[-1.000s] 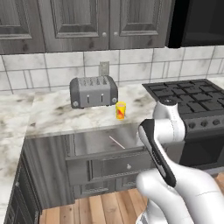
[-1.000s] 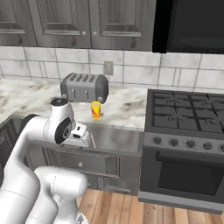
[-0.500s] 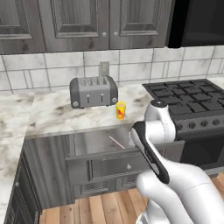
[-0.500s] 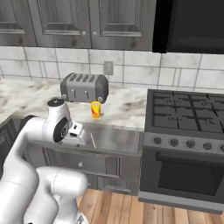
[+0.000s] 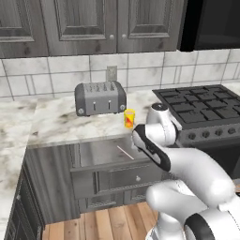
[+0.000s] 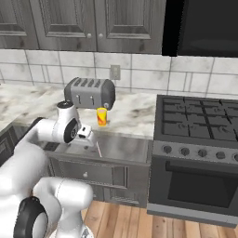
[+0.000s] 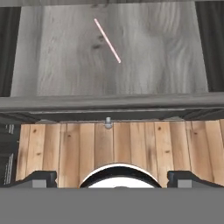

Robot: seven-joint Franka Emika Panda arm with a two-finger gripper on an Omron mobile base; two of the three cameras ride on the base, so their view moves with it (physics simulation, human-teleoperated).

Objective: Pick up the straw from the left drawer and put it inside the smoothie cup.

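- You're in the approach step: the left drawer (image 5: pixel 105 154) is pulled out, nothing picked yet.
- The straw (image 7: pixel 107 40) lies flat and diagonal on the drawer floor, untouched; also seen at (image 5: pixel 125 152).
- Your gripper (image 7: pixel 112 179) has its fingers spread wide and empty, hanging over the wood floor in front of the drawer's knob (image 7: pixel 107 123).
- Next, I'd say: move forward over the drawer, turn the fingers across the straw, go down, pinch. It's thin, so center carefully.
- The smoothie cup (image 5: pixel 129 118) stands on the counter beside the toaster (image 5: pixel 100 98).
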